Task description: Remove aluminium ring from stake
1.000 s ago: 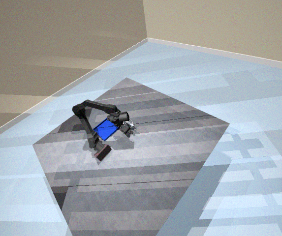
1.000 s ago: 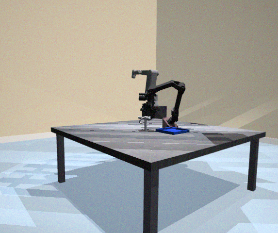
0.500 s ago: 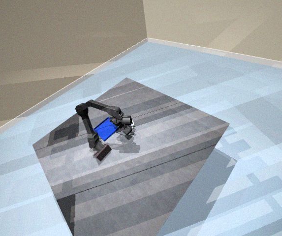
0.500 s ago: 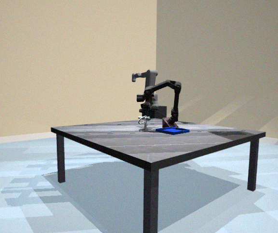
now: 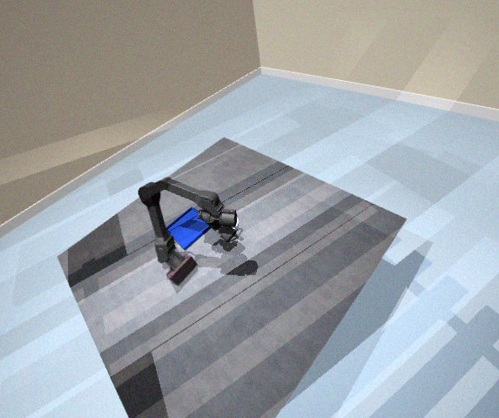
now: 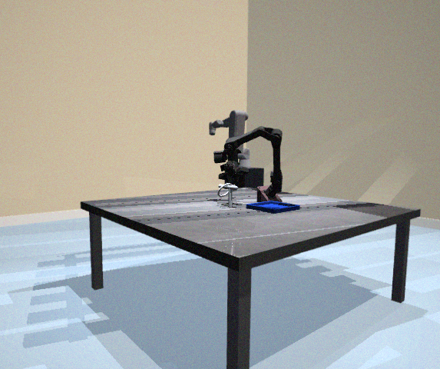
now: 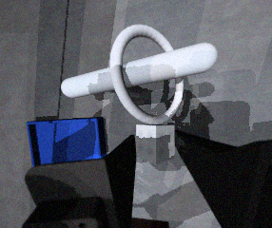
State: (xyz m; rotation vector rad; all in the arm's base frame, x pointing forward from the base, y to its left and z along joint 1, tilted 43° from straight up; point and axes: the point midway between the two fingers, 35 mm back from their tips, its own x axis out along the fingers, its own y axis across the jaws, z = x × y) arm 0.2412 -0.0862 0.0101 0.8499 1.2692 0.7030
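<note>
The fingers (image 5: 228, 234) (image 6: 233, 183) stand a little under half open and are closed on the small tab (image 7: 146, 132) of the aluminium ring, with the hoop reaching out beyond their tips. The ring (image 6: 218, 193) (image 7: 116, 68) is up at the level of the cross-bar (image 6: 233, 186) (image 7: 195, 59), tilted well off flat, and the bar runs through its opening, one end sticking out on either side. Below the fingers, the post of the stake (image 6: 229, 199) goes down to the table (image 5: 307, 202) (image 6: 172, 216) (image 7: 12, 47).

So the grasp is made and the ring is off the foot of the stake, but it is not free: it looks about midway through being worked over the bar. What is left is to bring it past one end of the bar without catching, carry it to the blue tray (image 5: 189, 240) (image 6: 273, 211) (image 7: 76, 140), which lies lower than the fingers and off to one side of them, lay it flat inside, open the fingers and move them away
</note>
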